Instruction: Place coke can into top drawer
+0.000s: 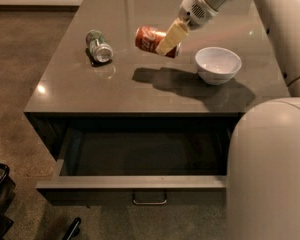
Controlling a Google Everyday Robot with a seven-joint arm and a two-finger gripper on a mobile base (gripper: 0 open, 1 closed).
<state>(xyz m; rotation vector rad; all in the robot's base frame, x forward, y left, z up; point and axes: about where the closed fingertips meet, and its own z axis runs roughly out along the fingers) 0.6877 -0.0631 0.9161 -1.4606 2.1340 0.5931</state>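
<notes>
The red coke can [149, 39] hangs on its side in the air above the grey countertop, held by my gripper [169, 42], which is shut on it. Its shadow falls on the counter below. The top drawer [135, 182] is pulled open at the front of the cabinet, dark and empty inside, with a small metal bar handle [149, 200] on its grey front panel. The can is well above and behind the drawer opening.
A green and silver can [99, 46] lies on its side at the counter's left. A white bowl [218, 64] stands at the right. My large white arm body [270, 169] fills the lower right, next to the drawer. A dark object sits at the bottom left floor.
</notes>
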